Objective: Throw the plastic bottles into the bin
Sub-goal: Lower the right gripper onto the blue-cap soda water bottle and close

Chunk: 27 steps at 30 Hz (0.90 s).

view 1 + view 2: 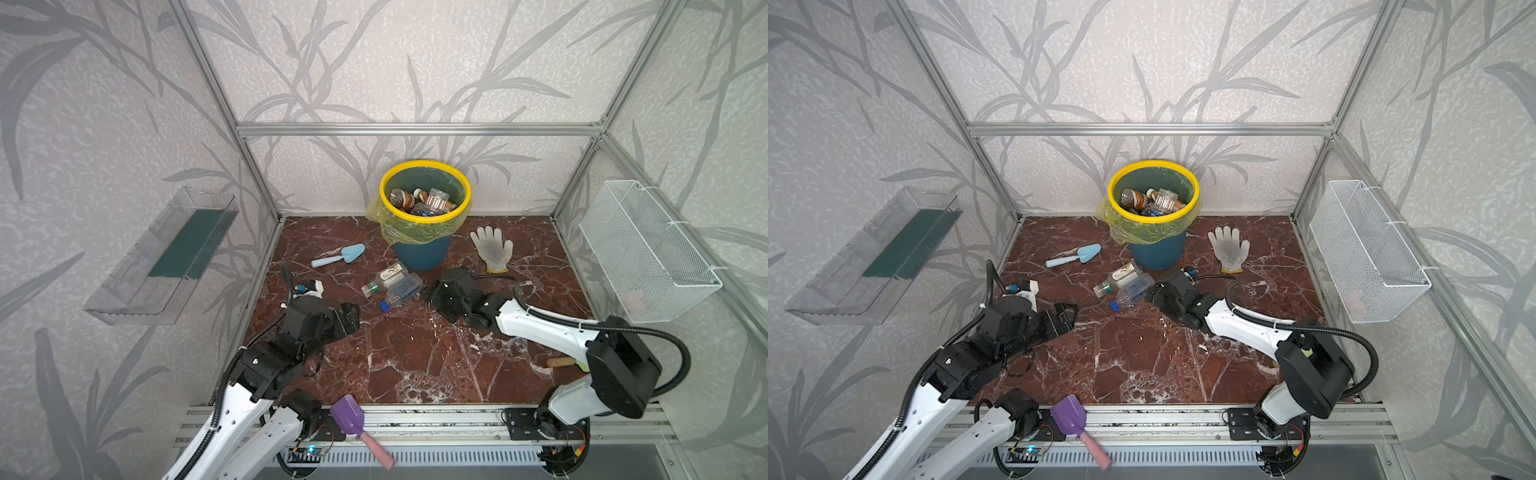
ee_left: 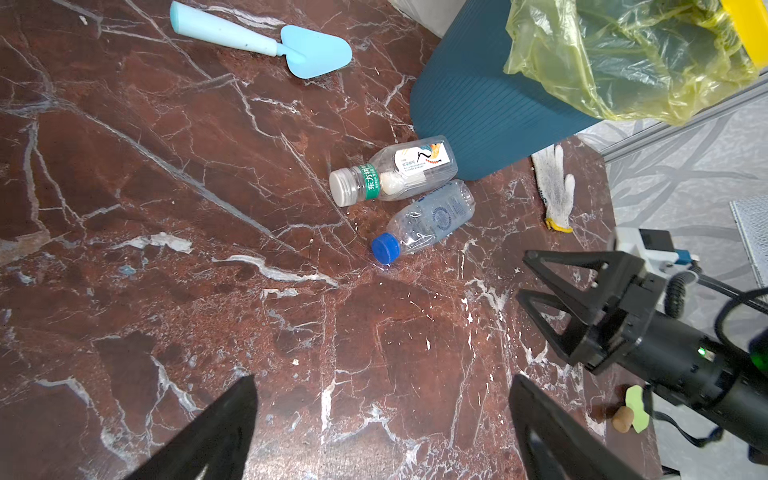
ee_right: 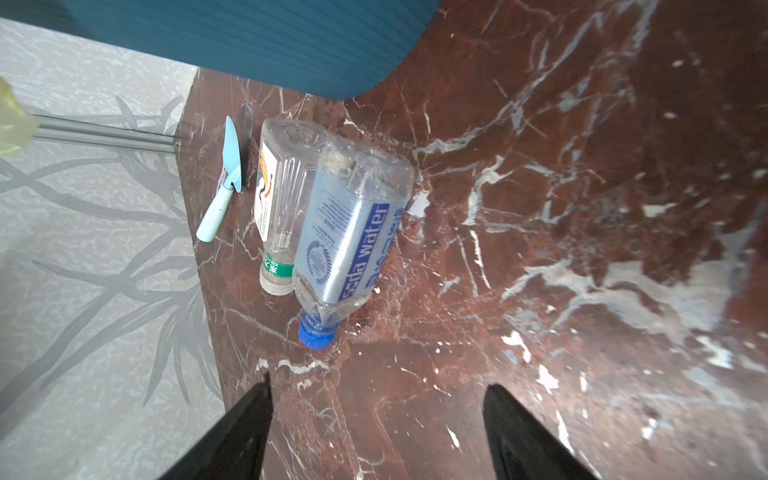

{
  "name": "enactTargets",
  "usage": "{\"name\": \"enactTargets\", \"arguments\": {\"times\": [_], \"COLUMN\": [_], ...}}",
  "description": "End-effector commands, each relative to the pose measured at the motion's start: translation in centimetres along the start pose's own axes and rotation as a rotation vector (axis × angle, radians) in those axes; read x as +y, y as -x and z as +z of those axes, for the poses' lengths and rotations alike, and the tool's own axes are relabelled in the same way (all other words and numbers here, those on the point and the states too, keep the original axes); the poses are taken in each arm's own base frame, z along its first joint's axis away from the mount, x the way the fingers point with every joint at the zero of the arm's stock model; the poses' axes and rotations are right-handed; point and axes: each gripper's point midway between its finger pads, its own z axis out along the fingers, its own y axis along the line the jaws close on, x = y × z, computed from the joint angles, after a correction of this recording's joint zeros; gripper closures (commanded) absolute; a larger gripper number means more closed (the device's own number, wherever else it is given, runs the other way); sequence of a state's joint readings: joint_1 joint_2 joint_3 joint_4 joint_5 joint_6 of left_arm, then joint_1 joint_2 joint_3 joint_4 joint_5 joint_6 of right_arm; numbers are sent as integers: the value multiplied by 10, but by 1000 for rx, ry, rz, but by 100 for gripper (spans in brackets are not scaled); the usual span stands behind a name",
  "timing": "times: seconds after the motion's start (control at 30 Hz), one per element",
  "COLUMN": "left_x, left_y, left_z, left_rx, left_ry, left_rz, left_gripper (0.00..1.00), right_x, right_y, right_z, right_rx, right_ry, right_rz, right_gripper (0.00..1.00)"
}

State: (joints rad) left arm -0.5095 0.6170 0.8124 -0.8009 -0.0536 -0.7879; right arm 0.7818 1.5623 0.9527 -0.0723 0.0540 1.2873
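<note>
Jaws on both arms gape empty, left jaws wide, right jaws a little less. Left arm and right arm stretch low over the red marble bench, pointing toward two bottles lying touching in front of the bin, which holds more bottles. Leaf-patterned walls close it in. A glove and trowel lie either side of the bin.

Teal bin, yellow rim
</note>
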Motion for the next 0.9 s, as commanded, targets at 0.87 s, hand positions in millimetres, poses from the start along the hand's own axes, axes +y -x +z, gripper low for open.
{"name": "enactTargets", "arguments": {"times": [0.87], "left_x": [9], "left_y": [-2], "left_z": [-15], "left_rx": [-32], "left_ry": [-9], "left_rz": [-49], "left_gripper": [6], "right_x": [20], "right_y": [6], "right_z": [93], "right_rx": [-29], "right_ry": [-177], "right_rz": [30], "right_gripper": [15]}}
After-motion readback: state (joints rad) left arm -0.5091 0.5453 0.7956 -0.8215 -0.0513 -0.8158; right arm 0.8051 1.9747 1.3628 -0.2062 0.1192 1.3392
